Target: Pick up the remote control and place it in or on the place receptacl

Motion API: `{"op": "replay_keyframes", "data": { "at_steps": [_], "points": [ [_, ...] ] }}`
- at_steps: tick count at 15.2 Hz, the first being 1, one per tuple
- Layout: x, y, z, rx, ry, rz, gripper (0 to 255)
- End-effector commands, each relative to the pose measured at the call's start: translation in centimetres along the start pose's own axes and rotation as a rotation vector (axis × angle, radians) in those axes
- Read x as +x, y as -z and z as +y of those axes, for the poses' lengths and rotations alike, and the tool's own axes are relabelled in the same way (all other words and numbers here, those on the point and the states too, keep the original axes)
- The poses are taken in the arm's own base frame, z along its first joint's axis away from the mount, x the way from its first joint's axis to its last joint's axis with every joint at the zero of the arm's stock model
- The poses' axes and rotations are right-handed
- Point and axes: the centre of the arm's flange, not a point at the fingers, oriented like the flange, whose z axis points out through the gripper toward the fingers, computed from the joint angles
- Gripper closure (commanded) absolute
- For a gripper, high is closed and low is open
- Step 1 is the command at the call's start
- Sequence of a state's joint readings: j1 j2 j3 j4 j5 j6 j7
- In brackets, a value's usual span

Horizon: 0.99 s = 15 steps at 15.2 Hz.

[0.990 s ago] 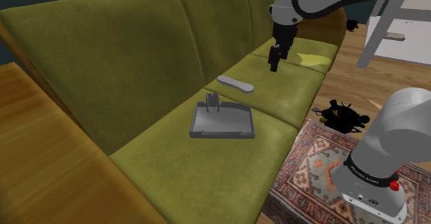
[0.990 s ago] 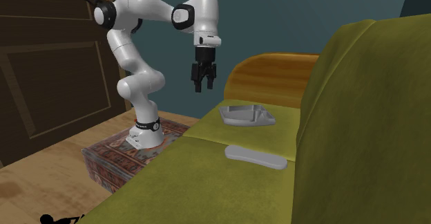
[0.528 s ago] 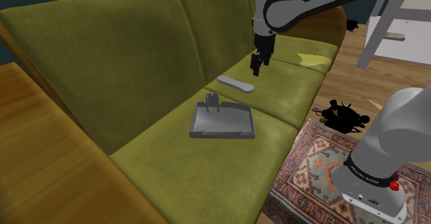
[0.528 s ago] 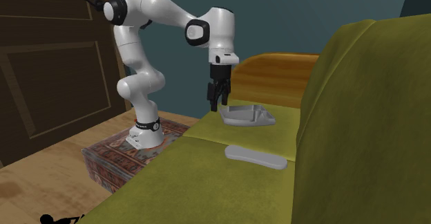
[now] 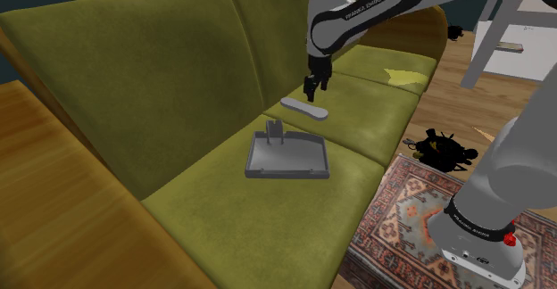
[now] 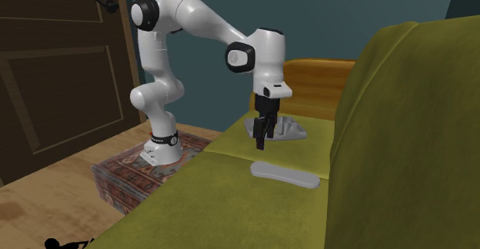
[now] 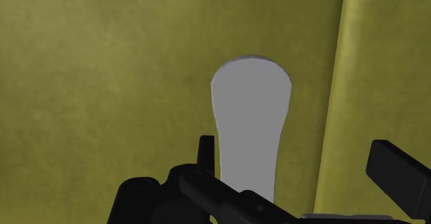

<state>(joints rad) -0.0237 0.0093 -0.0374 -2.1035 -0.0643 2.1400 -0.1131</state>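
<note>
A flat grey remote control [image 5: 303,109] lies on the olive sofa's middle seat cushion, close to the backrest [image 6: 285,175]. My black gripper [image 5: 312,88] hangs just above its end nearer the far cushion, pointing down [image 6: 260,140]. In the wrist view the remote [image 7: 248,119] runs lengthwise below the gripper [image 7: 293,164]. Its fingers [image 7: 206,153] stand wide apart, touching nothing, so the gripper is open. A shallow grey tray [image 5: 287,173] with a small upright piece at its back rests on the neighbouring cushion. From the second exterior view the tray [image 6: 296,132] is partly hidden behind the hand.
The sofa backrest [image 5: 161,55] rises behind the remote. A yellow cloth [image 5: 403,76] lies on the far cushion. Beside the stand, a patterned rug [image 5: 411,216] and a black object [image 5: 442,147] are on the floor. A dark door [image 6: 54,71] stands behind the arm.
The arm has swung toward the shoulder view's left and come down, bringing the gripper from high near the sofa's front edge to just over the remote. The fingers stayed open.
</note>
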Motion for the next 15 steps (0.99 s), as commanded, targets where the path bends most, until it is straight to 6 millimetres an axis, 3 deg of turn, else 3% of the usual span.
{"op": "replay_keyframes", "data": {
  "at_steps": [1, 5, 13, 15],
  "points": [
    [2.2, -1.6, 0.4, 0.011, -0.001, 0.0, 0],
    [6.4, -4.7, 1.5, 0.033, -0.002, -0.001, 0],
    [6.6, -8.8, 1.4, 0.034, -0.002, -0.001, 0],
    [6.6, -8.8, 1.4, 0.034, -0.002, -0.001, 0]
  ]
}}
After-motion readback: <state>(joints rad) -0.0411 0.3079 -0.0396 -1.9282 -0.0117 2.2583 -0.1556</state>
